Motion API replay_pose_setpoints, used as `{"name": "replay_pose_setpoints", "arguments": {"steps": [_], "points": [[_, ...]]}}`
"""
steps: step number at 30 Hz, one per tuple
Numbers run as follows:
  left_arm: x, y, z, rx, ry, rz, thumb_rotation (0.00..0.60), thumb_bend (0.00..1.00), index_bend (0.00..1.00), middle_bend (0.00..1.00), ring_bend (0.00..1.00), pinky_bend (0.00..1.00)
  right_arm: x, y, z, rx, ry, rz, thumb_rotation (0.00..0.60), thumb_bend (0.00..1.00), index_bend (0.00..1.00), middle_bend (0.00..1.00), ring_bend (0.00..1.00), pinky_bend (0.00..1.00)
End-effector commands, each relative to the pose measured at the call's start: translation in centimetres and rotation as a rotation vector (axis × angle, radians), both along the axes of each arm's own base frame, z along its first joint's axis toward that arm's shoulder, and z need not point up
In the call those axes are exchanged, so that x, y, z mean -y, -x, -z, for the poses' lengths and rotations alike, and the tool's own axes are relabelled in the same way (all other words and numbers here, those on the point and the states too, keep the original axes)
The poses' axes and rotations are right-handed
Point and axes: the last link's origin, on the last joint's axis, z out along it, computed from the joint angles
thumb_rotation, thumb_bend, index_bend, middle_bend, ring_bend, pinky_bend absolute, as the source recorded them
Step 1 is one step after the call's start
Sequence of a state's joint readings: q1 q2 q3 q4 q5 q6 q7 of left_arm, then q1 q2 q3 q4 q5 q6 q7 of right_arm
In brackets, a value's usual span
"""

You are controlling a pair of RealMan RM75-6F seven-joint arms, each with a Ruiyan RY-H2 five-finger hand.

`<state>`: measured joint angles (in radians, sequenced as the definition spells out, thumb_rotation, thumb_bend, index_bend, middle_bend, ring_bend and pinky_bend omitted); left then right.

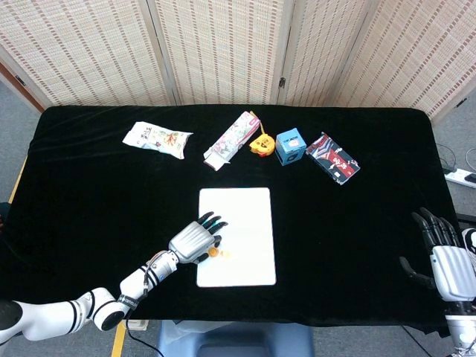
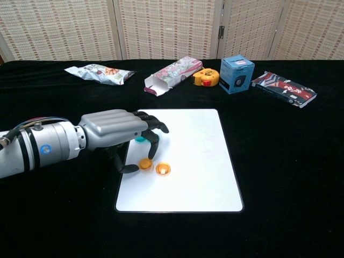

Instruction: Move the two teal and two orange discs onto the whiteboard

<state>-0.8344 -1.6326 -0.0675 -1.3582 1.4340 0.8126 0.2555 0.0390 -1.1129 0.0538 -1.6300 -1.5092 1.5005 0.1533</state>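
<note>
My left hand (image 2: 121,134) reaches over the left edge of the whiteboard (image 2: 199,156) and pinches an orange disc (image 2: 145,163) between thumb and a fingertip, low over the board. The second orange disc (image 2: 163,169) lies flat on the board just right of it. A teal disc (image 2: 140,139) shows partly behind the fingers; the other teal one is hidden. In the head view the same hand (image 1: 195,242) covers the board's left side with the orange disc (image 1: 213,253) at its tips. My right hand (image 1: 446,256) is at the table's front right, fingers spread, holding nothing.
Along the back of the black table lie a snack bag (image 2: 99,73), a pink carton (image 2: 171,73), a yellow tape measure (image 2: 206,77), a blue box (image 2: 237,73) and a dark packet (image 2: 284,88).
</note>
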Motion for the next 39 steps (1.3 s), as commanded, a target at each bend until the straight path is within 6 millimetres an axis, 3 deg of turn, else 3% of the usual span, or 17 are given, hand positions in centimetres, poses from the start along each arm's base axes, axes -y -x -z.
{"name": "replay_pose_setpoints", "arguments": {"steps": [1,6,12,16,25,33,39], "points": [[0.0,0.1,0.0,-0.004,0.002,-0.004,0.600,0.43,0.47,0.12,0.00,0.00,0.0,0.0,0.0,0.000,-0.001,0.002,0.600,0.36,0.00,0.05,0.04,0.00],[0.1,0.5,-0.1,-0.015,0.008,-0.008,0.600,0.43,0.44,0.12,0.00,0.00,-0.1,0.0,0.0,0.001,0.000,0.003,0.600,0.36,0.00,0.05,0.04,0.00],[0.3,0.5,-0.3,-0.008,0.018,-0.012,0.600,0.43,0.35,0.12,0.00,0.00,-0.1,-0.1,-0.1,0.003,0.006,0.000,0.600,0.36,0.00,0.05,0.04,0.00],[0.4,0.2,-1.5,0.057,0.009,-0.039,0.600,0.43,0.27,0.12,0.00,0.00,-0.1,-0.1,-0.2,0.004,0.011,-0.001,0.600,0.36,0.00,0.05,0.04,0.00],[-0.7,2.0,-8.3,0.263,-0.104,-0.173,0.600,0.43,0.24,0.12,0.00,0.00,-0.1,0.1,-0.5,-0.005,-0.003,0.000,0.600,0.36,0.00,0.05,0.05,0.00],[-0.8,6.7,-14.4,0.348,-0.313,-0.327,0.600,0.43,0.20,0.12,0.00,0.00,0.1,0.7,-1.0,-0.017,-0.026,0.017,0.600,0.36,0.00,0.05,0.06,0.00],[0.5,10.4,-17.4,0.332,-0.424,-0.428,0.600,0.43,0.20,0.12,0.00,0.00,0.5,1.0,-1.4,-0.007,-0.017,0.024,0.600,0.36,0.00,0.05,0.06,0.00]]}}
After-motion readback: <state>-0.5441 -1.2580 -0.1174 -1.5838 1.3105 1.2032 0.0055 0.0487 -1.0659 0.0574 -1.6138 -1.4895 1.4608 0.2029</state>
